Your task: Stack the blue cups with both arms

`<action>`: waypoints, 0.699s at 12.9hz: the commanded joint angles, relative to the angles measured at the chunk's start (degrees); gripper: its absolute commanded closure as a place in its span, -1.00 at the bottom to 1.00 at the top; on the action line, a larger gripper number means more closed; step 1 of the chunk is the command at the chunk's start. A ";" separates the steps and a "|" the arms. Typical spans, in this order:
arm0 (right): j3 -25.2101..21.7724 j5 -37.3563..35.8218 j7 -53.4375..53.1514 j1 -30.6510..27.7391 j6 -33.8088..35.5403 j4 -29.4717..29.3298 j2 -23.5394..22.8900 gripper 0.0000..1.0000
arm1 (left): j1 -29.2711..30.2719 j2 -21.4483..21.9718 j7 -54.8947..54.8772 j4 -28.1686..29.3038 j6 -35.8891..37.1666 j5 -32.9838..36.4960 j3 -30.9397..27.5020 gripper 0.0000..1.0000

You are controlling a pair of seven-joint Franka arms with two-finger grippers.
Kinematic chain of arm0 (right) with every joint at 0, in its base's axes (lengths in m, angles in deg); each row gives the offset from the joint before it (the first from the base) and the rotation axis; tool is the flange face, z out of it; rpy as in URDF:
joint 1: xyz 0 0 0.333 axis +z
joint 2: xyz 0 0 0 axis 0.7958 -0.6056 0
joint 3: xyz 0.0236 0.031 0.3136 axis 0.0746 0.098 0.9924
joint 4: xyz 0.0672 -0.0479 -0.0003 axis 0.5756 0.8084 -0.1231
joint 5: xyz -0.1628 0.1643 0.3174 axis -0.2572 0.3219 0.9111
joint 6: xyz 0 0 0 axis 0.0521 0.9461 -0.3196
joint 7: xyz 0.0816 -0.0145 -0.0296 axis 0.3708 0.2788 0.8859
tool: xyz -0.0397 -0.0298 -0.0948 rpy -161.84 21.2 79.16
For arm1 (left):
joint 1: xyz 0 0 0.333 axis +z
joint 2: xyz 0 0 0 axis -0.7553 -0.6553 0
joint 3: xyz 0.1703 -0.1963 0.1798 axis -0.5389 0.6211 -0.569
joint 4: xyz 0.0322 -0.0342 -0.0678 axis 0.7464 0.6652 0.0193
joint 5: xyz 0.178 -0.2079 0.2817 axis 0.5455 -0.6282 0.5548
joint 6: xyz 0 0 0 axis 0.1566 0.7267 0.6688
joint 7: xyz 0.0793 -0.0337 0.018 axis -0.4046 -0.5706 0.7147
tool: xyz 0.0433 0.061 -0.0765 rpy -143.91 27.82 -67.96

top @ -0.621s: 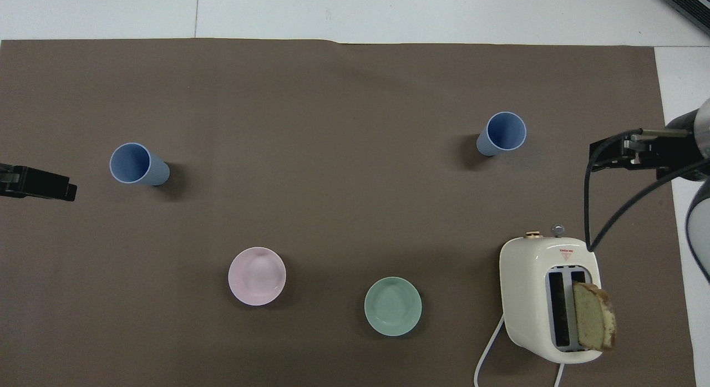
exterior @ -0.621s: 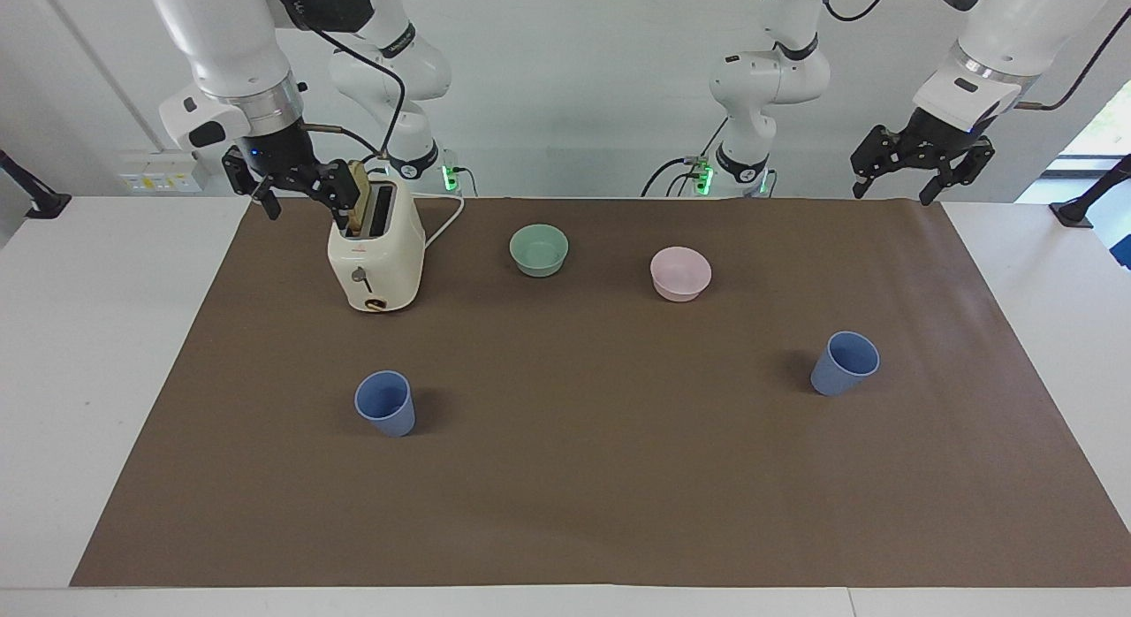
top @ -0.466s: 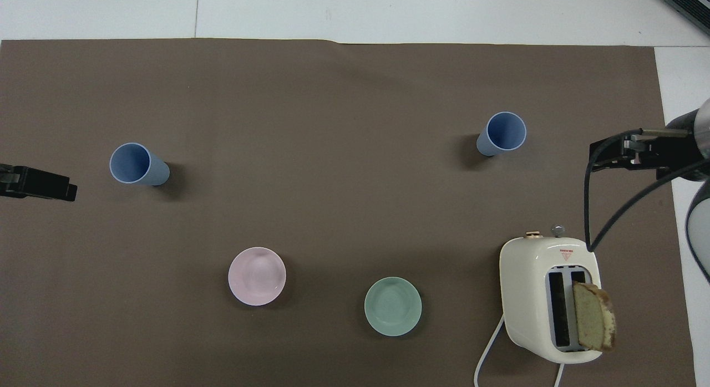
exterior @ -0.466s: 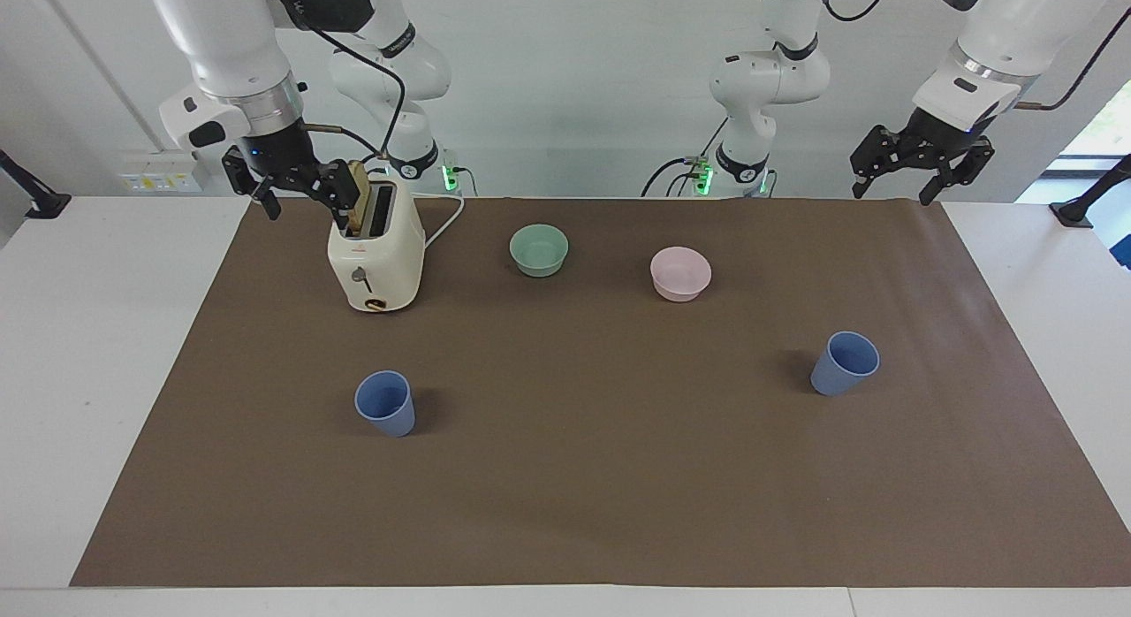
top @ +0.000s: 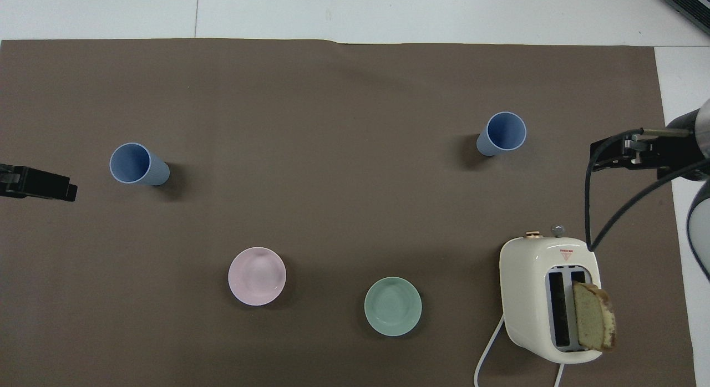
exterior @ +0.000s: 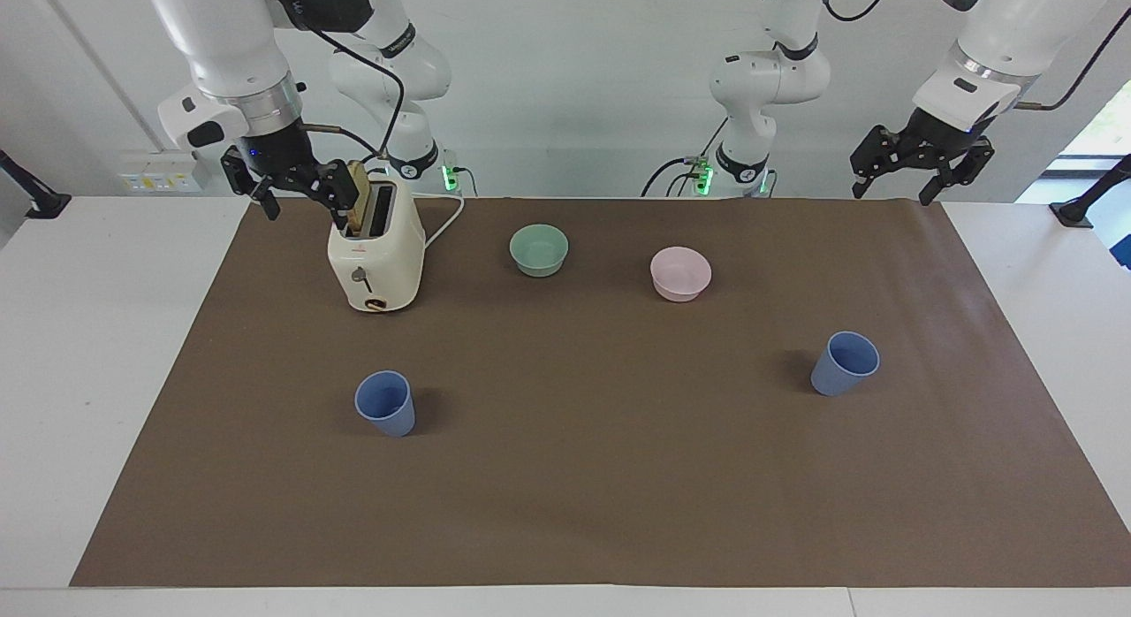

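blue cups [exterior: 385, 403] [exterior: 845, 362] stand apart, untouched; left tool [exterior: 919, 157] and right tool [exterior: 292, 179] hang open, each needing a cup.

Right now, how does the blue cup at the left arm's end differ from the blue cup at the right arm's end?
The blue cup at the left arm's end stands nearer the robots than the blue cup at the right arm's end. The first has the pink bowl as its closest neighbour; the second has the toaster. They share colour, tapered shape, upright pose with mouth up, and neither is held by a gripper.
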 commanded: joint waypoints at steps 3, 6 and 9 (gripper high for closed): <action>0.38 -0.03 -0.08 -0.74 -0.55 0.40 0.38 -1.00 | 0.25 0.68 -0.36 2.55 -2.28 0.85 -0.01 -1.00; 0.38 0.06 -0.08 -0.74 -0.64 0.49 0.38 -1.00 | 1.83 0.24 0.43 6.85 -9.74 0.85 -0.27 -1.00; 0.38 0.06 -0.16 -0.83 -0.64 0.67 0.47 -1.00 | 3.33 -2.65 5.50 7.39 -15.72 0.41 -0.18 -1.00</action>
